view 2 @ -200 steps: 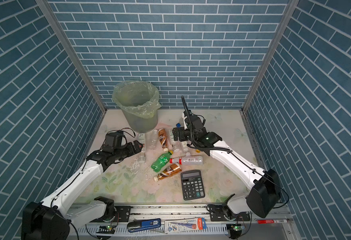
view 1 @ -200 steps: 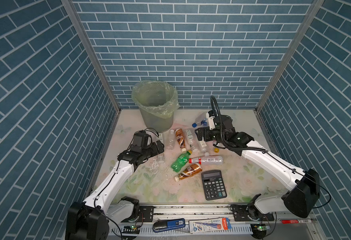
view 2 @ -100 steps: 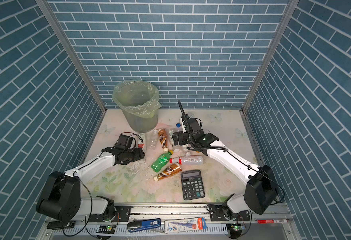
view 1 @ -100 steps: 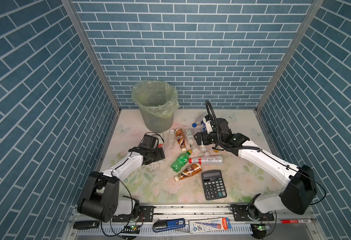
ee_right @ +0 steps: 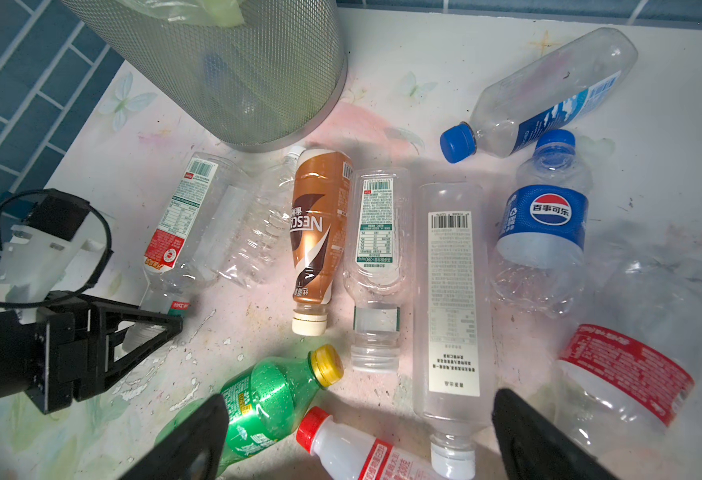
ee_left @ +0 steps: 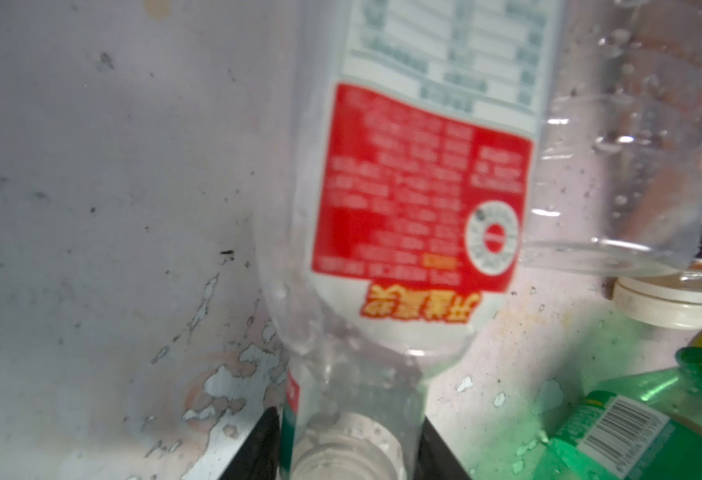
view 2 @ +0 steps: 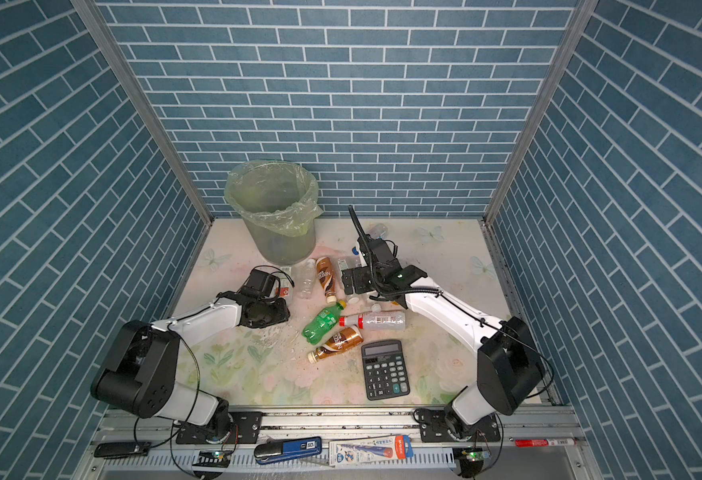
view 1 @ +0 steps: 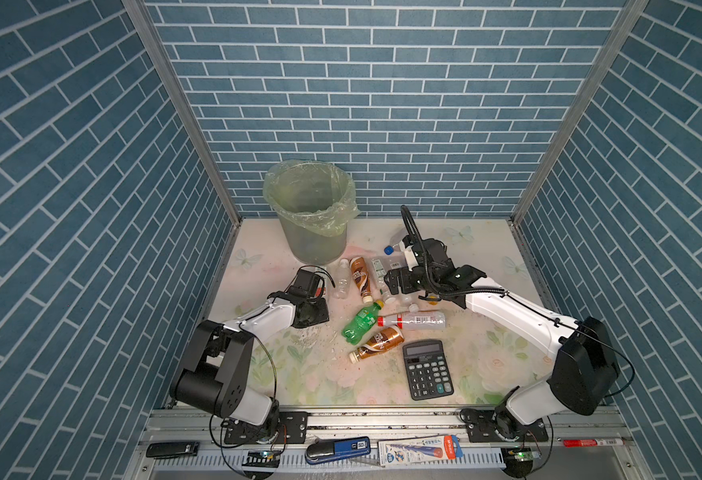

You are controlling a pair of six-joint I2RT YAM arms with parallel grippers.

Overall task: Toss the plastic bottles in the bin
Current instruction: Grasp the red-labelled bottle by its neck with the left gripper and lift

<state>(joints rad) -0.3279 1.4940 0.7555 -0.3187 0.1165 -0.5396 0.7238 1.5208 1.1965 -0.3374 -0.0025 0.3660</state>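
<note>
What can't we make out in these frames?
- Bin contents: bag and cloudy wall blur them in both top views.
- Left gripper: grip on the red-label bottle unclear; fingers cropped by the left wrist view's edge, hidden under the left arm from above.
- Pepsi bottle: behind the right arm in both top views.

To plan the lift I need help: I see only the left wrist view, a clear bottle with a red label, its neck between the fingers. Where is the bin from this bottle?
Observer: The bin stands at the back of the table, just past the base of the red-label bottle.
Operator: Is the right arm in the way?
Observer: It seems not; the right hand hovers open and empty over the middle bottles.
Operator: How high must I lift?
Observer: The bin's rim stands far above the bottles.
</note>
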